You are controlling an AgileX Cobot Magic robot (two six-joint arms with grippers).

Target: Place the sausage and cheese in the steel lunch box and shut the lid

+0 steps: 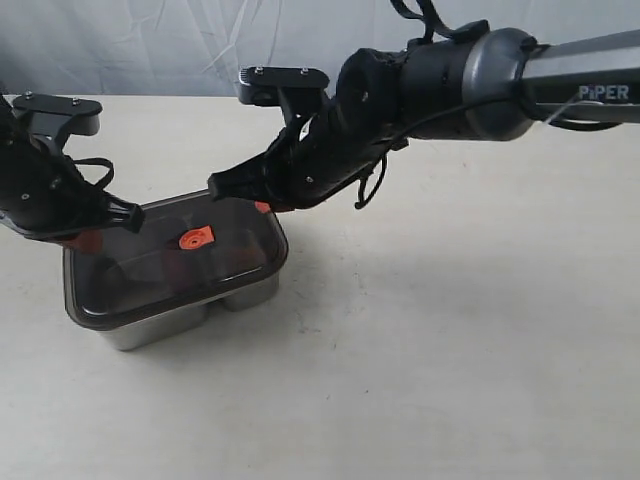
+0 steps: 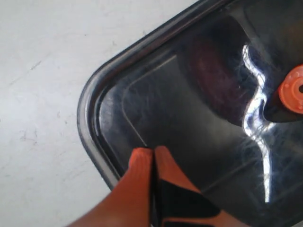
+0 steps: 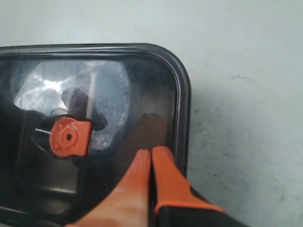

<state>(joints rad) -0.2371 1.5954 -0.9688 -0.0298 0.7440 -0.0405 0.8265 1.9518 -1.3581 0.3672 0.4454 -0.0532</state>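
Observation:
The dark translucent lid (image 1: pixel 170 270) lies on top of the steel lunch box (image 1: pixel 150 330), its orange valve tab (image 1: pixel 195 238) at the centre. My left gripper (image 1: pixel 90 240) is shut, its orange tips (image 2: pixel 152 150) above the lid (image 2: pixel 142 104) near one rounded corner. My right gripper (image 1: pixel 262 207) is also shut, its tips (image 3: pixel 151 151) above the lid (image 3: pixel 147 94) just inside the opposite far corner. A dim reddish shape (image 2: pixel 213 80) shows through the lid; I cannot tell if it is the sausage. The cheese is hidden.
The box stands on a pale tabletop (image 1: pixel 450 350) with a grey cloth backdrop (image 1: pixel 150 40) behind. The right arm (image 1: pixel 470 80) stretches in from the upper right, above the table.

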